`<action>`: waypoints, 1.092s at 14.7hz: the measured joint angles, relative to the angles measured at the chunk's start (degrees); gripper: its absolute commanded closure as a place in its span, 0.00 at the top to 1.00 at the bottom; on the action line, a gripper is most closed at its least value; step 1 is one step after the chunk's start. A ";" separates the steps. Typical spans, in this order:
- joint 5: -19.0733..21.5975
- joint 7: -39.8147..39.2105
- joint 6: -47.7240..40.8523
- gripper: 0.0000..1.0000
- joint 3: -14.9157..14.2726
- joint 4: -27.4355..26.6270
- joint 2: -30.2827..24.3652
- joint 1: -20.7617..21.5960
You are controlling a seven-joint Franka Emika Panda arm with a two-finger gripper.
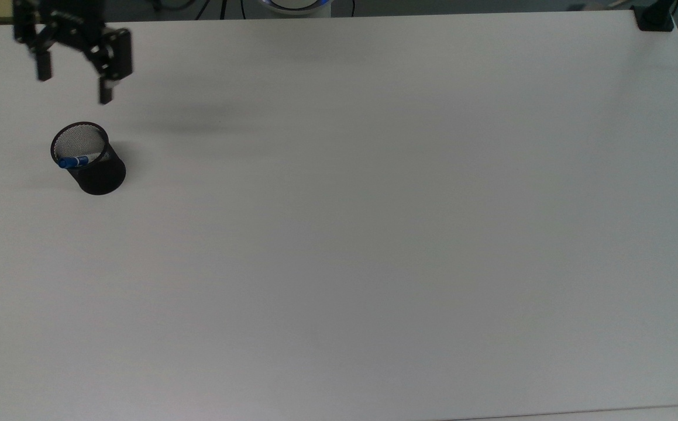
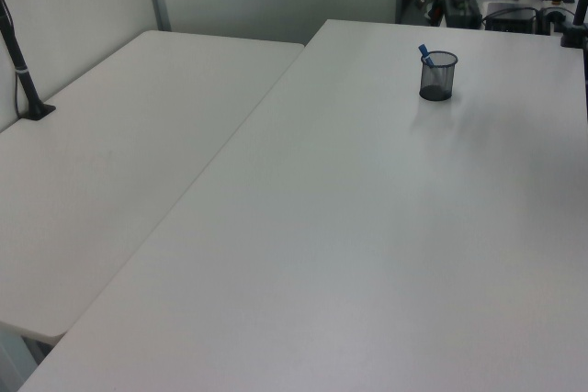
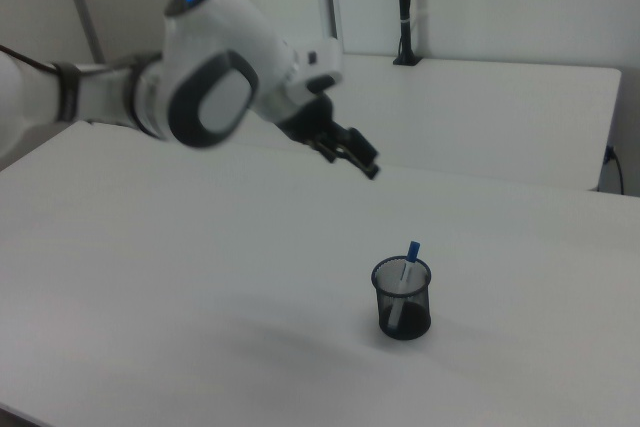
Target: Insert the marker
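Observation:
The marker stands tilted inside a black mesh cup near the top view's left side, its blue cap leaning on the rim. In the right view the marker pokes up out of the cup, and the left view also has the marker in the cup. My gripper hangs open and empty, well apart from the cup, toward the top view's upper edge. In the right view the gripper is raised above and behind the cup.
The cup stands on a broad white table. A black clamp sits at the top view's upper right corner. A second white table with a black post adjoins on the left view's left. My white arm reaches in from the right view's left.

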 measured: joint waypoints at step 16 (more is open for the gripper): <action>6.09 -3.71 -41.37 1.00 -0.60 19.18 3.01 14.54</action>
